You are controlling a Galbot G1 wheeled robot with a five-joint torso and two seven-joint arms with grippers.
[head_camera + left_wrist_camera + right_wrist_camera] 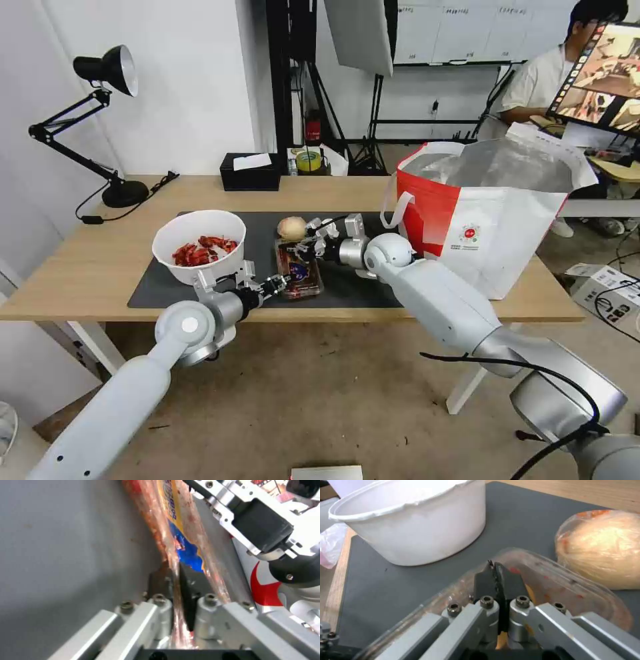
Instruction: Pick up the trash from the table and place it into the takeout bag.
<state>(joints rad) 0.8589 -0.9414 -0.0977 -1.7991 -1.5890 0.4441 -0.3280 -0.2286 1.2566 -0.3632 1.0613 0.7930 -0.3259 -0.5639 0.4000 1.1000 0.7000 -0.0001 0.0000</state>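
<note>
The left gripper [173,580] has its two dark fingers pressed together on the thin edge of the clear plastic tray [180,535], at the tray's side nearest the front edge of the mat. The right gripper [495,577] is also closed on the tray's rim, at the opposite side, the one toward the back of the mat. In the head view the tray [300,273] lies in the middle of the dark grey mat [167,287], between both grippers; if it rests on the mat or is a little lifted, I cannot tell. What is inside the tray is hard to make out: red and orange smears and a blue and yellow printed piece.

Just behind the tray, on the mat, is the round beige lump [291,228], wrapped in thin film. The white bowl [199,245] stands at the left part of the mat and holds red shells; the left arm hides its front base. The takeout bag [493,213] stands open at the right end of the table [80,267], its silver lining visible, but its inside is hidden. The right arm covers the bag's lower left corner.
</note>
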